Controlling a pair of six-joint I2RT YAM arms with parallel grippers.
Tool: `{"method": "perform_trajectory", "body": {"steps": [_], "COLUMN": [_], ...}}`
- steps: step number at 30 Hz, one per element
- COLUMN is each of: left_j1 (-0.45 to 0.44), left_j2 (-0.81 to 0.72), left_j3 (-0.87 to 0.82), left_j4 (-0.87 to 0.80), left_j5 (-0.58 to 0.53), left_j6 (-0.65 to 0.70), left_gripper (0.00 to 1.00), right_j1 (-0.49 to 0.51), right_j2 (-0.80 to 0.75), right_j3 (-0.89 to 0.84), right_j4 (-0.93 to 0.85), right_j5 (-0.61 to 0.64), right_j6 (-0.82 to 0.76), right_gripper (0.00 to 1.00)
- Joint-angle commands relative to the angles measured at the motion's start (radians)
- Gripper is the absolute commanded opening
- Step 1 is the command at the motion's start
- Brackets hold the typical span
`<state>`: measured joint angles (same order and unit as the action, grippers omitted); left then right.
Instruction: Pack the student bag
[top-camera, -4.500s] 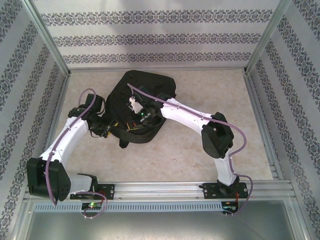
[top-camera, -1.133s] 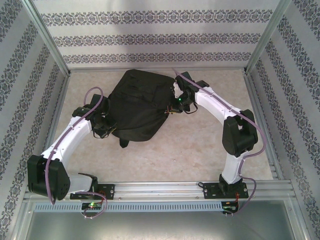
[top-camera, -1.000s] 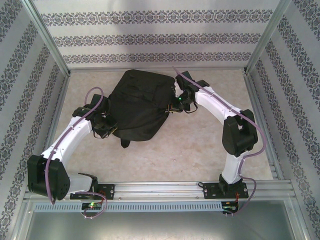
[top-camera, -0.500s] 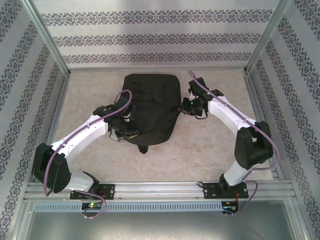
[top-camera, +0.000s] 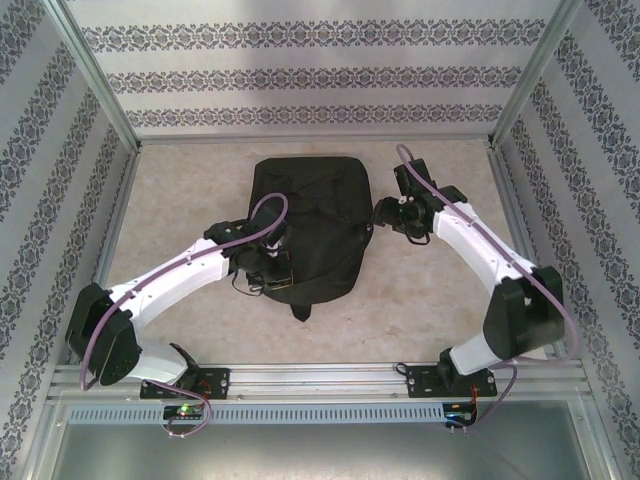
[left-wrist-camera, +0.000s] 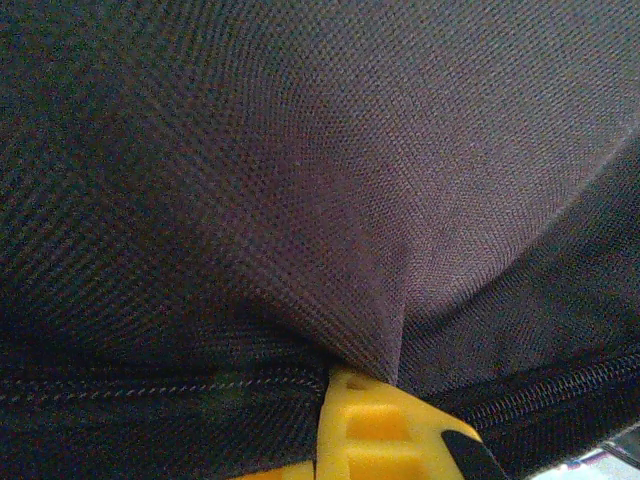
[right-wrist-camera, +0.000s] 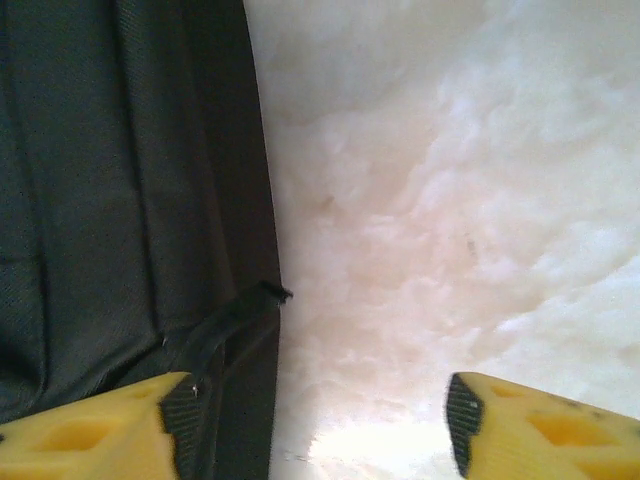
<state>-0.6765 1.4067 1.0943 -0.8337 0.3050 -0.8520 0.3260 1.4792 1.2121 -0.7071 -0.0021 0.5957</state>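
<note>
1. While my left arm (top-camera: 170, 275) has swung inward over the last second, its jaws stay clenched on a fold of the student bag (top-camera: 320, 200). On the left wrist view the black weave (left-wrist-camera: 300, 150) puckers right at the yellow finger (left-wrist-camera: 375, 430).
2. Dragged along in that grip, the bag has turned from a slant to lie square on the tabletop (top-camera: 430, 300). Its loop handle (top-camera: 300, 312) sits nearer to me than the left jaws, and its broad end lies beyond them.
3. Across the bag, the jaws of the right arm (top-camera: 480, 250) have just released. They were shut at the bag's edge a second ago. Now the yellow fingers (right-wrist-camera: 90, 420) stand wide apart over bare tabletop (right-wrist-camera: 450, 200), with the bag's side (right-wrist-camera: 120, 150) and a strap end (right-wrist-camera: 240, 310) just beside one of them.
4. I judge this as straightening the bag. Only my left still controls it, and I cannot tell whether the zip is fully shut.
</note>
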Motion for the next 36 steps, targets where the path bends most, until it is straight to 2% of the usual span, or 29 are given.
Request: {"method": "perform_trajectory", "body": {"steps": [1,4,9,10,11,12,13,14,15,17,20,21,23,25,27,29,30,32,35,36], "left_j1": [-0.049,-0.065,-0.084,-0.087,-0.089,-0.090,-0.089,-0.087,-0.086,-0.055,0.115,0.176,0.255,0.291,0.358,0.416,0.453,0.545,0.680,0.706], "left_j2": [0.003,-0.002,-0.023,-0.022,-0.019,-0.014,-0.012,-0.017,-0.034,-0.096,-0.189,-0.214,-0.246,-0.267,-0.272,-0.268,-0.263,-0.240,-0.192,-0.183], "left_j3": [0.013,0.004,-0.021,-0.023,-0.018,0.005,0.038,0.086,0.133,0.182,0.162,0.147,0.116,0.042,-0.054,-0.162,-0.217,-0.306,-0.427,-0.471], "left_j4": [-0.033,-0.053,-0.054,-0.047,-0.045,-0.064,-0.088,-0.115,-0.134,-0.105,0.031,0.067,0.099,0.193,0.350,0.503,0.571,0.672,0.821,0.893], "left_j5": [0.031,0.033,0.047,0.057,0.072,0.067,0.049,0.034,0.003,-0.051,0.020,-0.010,-0.222,-0.486,-0.580,-0.606,-0.627,-0.597,-0.441,-0.426], "left_j6": [0.011,0.013,0.009,0.011,0.023,0.037,0.058,0.109,0.158,0.208,0.263,0.266,0.283,0.366,0.538,0.703,0.734,0.748,0.701,0.683], "left_gripper": [0.00,0.00,0.00,0.03,0.16,0.36,0.51,0.67,0.99,0.99,0.99,0.99,0.99,0.99,0.99,0.99,0.99,0.99,0.99,0.99], "right_j1": [0.075,0.118,0.107,0.102,0.094,0.086,0.081,0.075,0.071,0.074,0.073,0.075,0.074,0.047,-0.005,-0.040,-0.044,-0.066,-0.164,-0.204], "right_j2": [-0.095,-0.156,-0.198,-0.198,-0.196,-0.193,-0.191,-0.198,-0.213,-0.253,-0.336,-0.371,-0.414,-0.427,-0.422,-0.399,-0.382,-0.345,-0.318,-0.309], "right_j3": [0.059,0.057,0.028,0.025,0.027,0.040,0.055,0.067,0.075,0.075,0.021,-0.028,-0.129,-0.256,-0.390,-0.449,-0.465,-0.496,-0.598,-0.644], "right_j4": [-0.071,-0.069,-0.052,-0.045,-0.041,-0.048,-0.055,-0.047,-0.034,-0.002,0.093,0.159,0.312,0.521,0.734,0.815,0.819,0.830,0.903,0.940], "right_j5": [0.209,0.283,0.240,0.226,0.208,0.192,0.179,0.146,0.103,0.075,0.117,0.152,0.277,0.305,0.295,0.225,0.213,0.223,0.155,0.135], "right_j6": [-0.066,-0.116,-0.115,-0.118,-0.121,-0.129,-0.139,-0.166,-0.197,-0.223,-0.218,-0.227,-0.225,-0.331,-0.392,-0.503,-0.563,-0.609,-0.598,-0.579], "right_gripper": [0.77,0.79,0.79,0.79,0.80,0.83,0.96,0.98,0.98,0.98,0.98,0.98,0.98,0.98,0.98,0.98,0.98,0.98,0.98,0.98]}}
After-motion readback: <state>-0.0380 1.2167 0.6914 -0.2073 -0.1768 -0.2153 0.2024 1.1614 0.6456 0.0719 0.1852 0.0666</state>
